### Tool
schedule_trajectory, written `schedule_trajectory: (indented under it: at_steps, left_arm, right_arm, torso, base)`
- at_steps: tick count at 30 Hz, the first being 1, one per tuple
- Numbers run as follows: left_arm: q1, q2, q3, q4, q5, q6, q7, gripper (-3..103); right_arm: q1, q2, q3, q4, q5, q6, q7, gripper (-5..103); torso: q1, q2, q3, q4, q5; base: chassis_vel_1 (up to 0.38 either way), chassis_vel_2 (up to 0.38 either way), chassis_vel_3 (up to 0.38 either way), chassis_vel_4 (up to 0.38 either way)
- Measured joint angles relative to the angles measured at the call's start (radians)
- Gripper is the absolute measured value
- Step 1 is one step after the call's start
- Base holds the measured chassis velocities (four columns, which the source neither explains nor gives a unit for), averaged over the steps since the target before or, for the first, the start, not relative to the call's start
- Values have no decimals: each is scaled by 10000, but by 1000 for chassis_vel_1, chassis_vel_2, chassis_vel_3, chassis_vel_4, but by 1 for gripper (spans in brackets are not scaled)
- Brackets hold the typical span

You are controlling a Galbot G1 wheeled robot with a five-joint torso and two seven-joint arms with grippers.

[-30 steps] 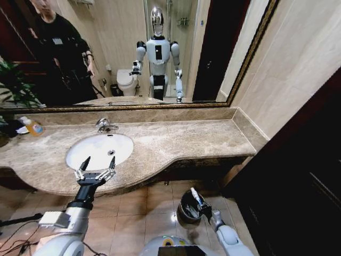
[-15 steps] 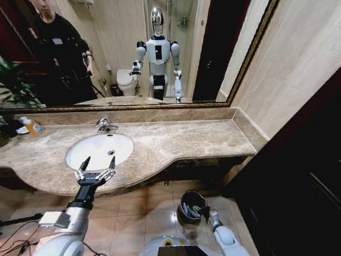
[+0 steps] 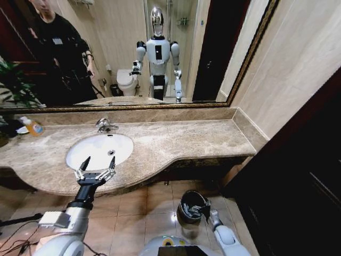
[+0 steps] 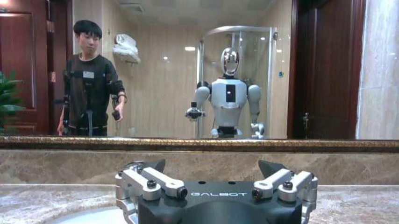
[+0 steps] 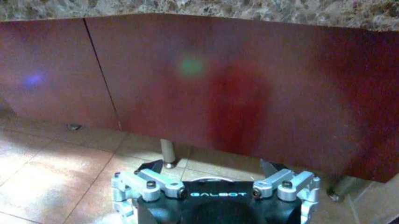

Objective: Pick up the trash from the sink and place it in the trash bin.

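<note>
The sink [image 3: 96,151] is a white oval basin in the marble counter, showing plain white around its drain. My left gripper [image 3: 99,161] hovers at the basin's near rim, open, with nothing between its fingers; the left wrist view has this gripper [image 4: 212,164] facing the mirror over a sliver of the sink [image 4: 84,217]. The trash bin [image 3: 184,212], small, dark and shiny-rimmed, stands on the floor tiles under the counter. Pale pieces of trash [image 3: 196,207] lie inside it, too small to tell apart. My right gripper [image 3: 205,212] sits at the bin's right rim, and in its own wrist view the right gripper [image 5: 210,164] is open and holds nothing.
A chrome faucet [image 3: 104,125] stands behind the basin. A bottle of orange liquid [image 3: 33,127] sits at the counter's far left. The dark red cabinet front [image 5: 218,84] rises close before the right gripper. A dark wall panel [image 3: 309,176] closes the right side.
One second ago a white stick stood up at my right gripper above the bin. The gripper now sits at the bin's rim without it. The left arm has not moved.
</note>
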Motion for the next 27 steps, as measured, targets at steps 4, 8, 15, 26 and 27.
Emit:
schedule_trajectory:
  at_steps: [4, 8, 15, 26, 27]
  left_arm:
    - [0, 0, 0, 0, 0, 0, 0, 100]
    - [0, 0, 0, 0, 0, 0, 0, 100]
    - [0, 0, 0, 0, 0, 0, 0, 100]
    - [0, 0, 0, 0, 0, 0, 0, 100]
    - [0, 0, 0, 0, 0, 0, 0, 100]
  right_arm:
    - [-141, -51, 15, 239, 162, 7, 18, 100]
    - [-585, -223, 86, 1156, 579, 31, 207, 100]
    - [-1414, -698, 359, 3228, 1764, 10, 646, 100]
    - [-2375, -246, 1713, 6158, 2221, -26, 466, 100]
    - [-2375, -246, 1713, 6158, 2221, -26, 466, 100]
  torso:
    - [0, 0, 0, 0, 0]
    - [0, 0, 0, 0, 0]
    - [0, 0, -1, 0, 0]
    - [0, 2, 0, 0, -1]
    - [0, 2, 0, 0, -1]
  base:
    - [0, 0, 0, 0]
    - [0, 0, 0, 0]
    - [0, 0, 0, 0]
    - [0, 0, 0, 0]
    - [0, 0, 0, 0]
